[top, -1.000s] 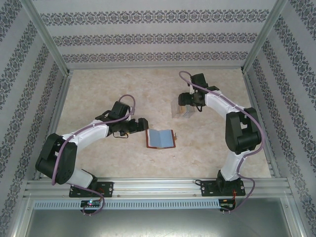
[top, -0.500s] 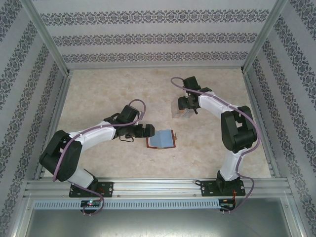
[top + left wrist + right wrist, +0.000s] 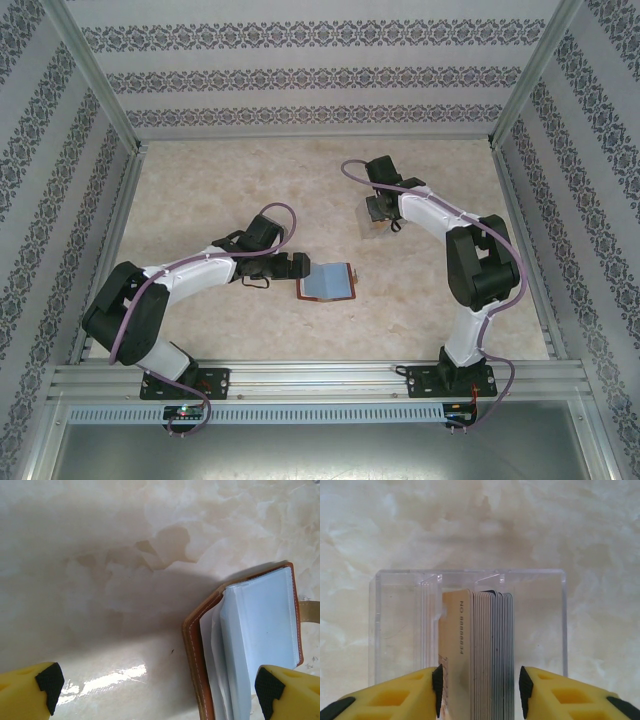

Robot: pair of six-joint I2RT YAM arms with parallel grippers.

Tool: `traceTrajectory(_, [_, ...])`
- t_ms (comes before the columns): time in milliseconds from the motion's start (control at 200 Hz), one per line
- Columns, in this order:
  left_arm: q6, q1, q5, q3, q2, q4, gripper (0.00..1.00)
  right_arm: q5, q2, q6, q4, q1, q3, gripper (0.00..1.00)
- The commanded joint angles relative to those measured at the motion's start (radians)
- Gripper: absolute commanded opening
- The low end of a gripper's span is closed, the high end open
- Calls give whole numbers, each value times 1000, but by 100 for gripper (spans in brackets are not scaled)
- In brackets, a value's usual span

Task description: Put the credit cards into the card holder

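The card holder (image 3: 328, 282) lies open on the tabletop (image 3: 200, 180), near the centre, its pale pockets facing up. The left jaws hover at its left edge, spread wide and holding nothing. Farther off and to the right, the credit cards (image 3: 485, 650) stand on edge in a clear box (image 3: 395, 630). The right jaws straddle the stack, with the pads (image 3: 438, 685) close on both sides. I cannot tell whether they press it.

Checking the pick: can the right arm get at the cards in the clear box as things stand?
Probably yes. The right claw straddles the upright cards in the clear box, whose top looks open; nothing sits between the claw and the cards.
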Motion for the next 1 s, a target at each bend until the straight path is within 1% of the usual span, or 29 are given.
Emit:
traceTrajectory(0, [23,-8,-23,1,5,-7,100,39,-12,-8,-22,12,16,40])
traceTrajectory(140, [26,-8,-17,4,12,-3,100,42,-14,-13,-18,11,12,28])
traceTrajectory(230, [26,-7,-19,4,9,-7,100,33,-13,-12,-25,10,16,24])
traceTrajectory(540, [25,-9,-18,-8,3,9,100,45,-29,-20,-30,14,15,19])
traceTrajectory(655, [30,-8,-23,5,7,-11,100,36,-36,-18,-28,14,11,13])
traceTrajectory(794, [27,-7,-19,-7,-2,5,100,34,-43,-22,-34,18,10,7])
traceTrajectory(999, [27,-9,-16,-5,-14,4,100,21,-66,-17,-37,22,7,4])
